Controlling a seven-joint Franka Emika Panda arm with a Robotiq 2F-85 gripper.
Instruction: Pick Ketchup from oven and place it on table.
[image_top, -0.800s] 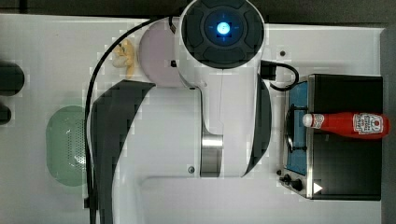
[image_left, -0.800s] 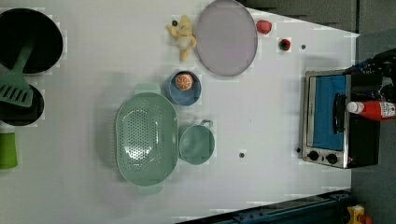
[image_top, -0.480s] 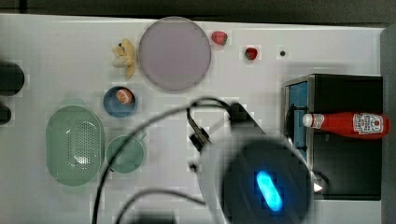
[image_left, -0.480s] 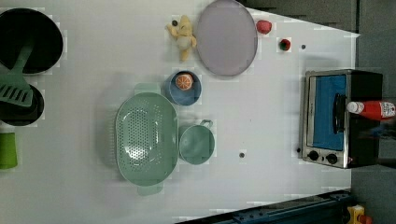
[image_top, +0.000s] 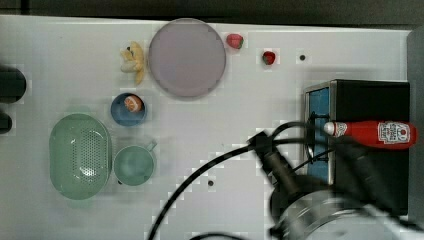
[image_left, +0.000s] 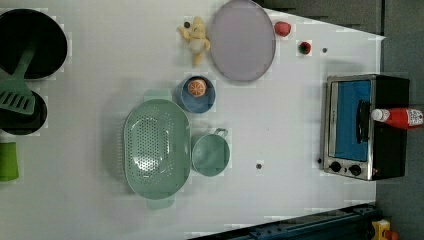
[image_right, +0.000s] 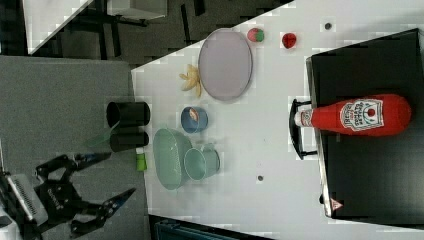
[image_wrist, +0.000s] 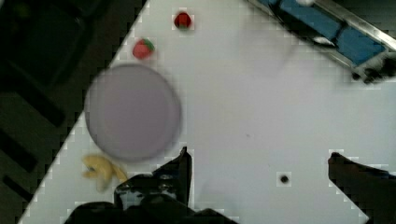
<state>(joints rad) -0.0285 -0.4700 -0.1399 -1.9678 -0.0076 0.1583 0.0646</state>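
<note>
Pincer (image_wrist: 257, 172) fingers are spread wide over the white table (image_top: 250, 70), so honestly it could bump the slim red ketchup bottle (image_top: 372, 134) lying atop the boxy black toaster oven (image_top: 372, 97), top view's 3 o'clock, rolling it off.

Ketchup (image_top: 372, 134) lies atop oven (image_top: 372, 100), on table (image_top: 240, 125).

My arm has swung across the top view: it covered the picture's upper middle 0.8 s ago, sat at lower centre 0.5 s ago, and now lies blurred in the lower right corner, over the boxy black toaster oven (image_top: 370, 145). The round lilac plate (image_top: 187, 57) is uncovered.
</note>
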